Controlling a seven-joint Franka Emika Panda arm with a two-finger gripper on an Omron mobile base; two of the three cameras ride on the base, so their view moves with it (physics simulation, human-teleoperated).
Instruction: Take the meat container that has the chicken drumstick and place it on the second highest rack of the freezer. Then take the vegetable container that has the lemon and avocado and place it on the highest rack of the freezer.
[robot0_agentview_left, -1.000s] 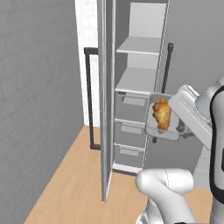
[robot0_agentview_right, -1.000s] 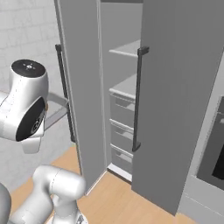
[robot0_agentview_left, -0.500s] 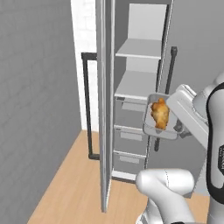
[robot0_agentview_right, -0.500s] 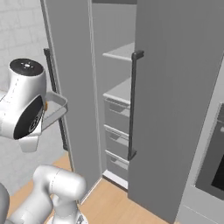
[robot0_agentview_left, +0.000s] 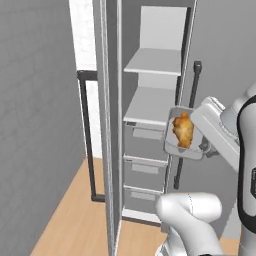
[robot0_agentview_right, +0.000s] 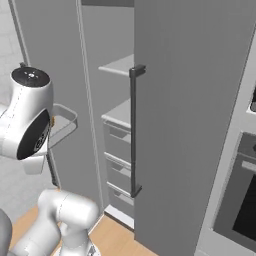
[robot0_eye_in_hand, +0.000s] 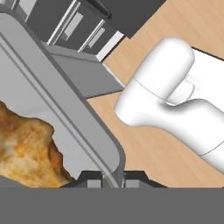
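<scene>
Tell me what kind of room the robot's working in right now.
Most likely a rendered home kitchen: an open freezer with flat shelves above grey drawers, what looks like a built-in oven beside it, and a wood floor.

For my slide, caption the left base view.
Clear meat tray with golden-brown chicken drumstick held before open grey freezer.
</scene>
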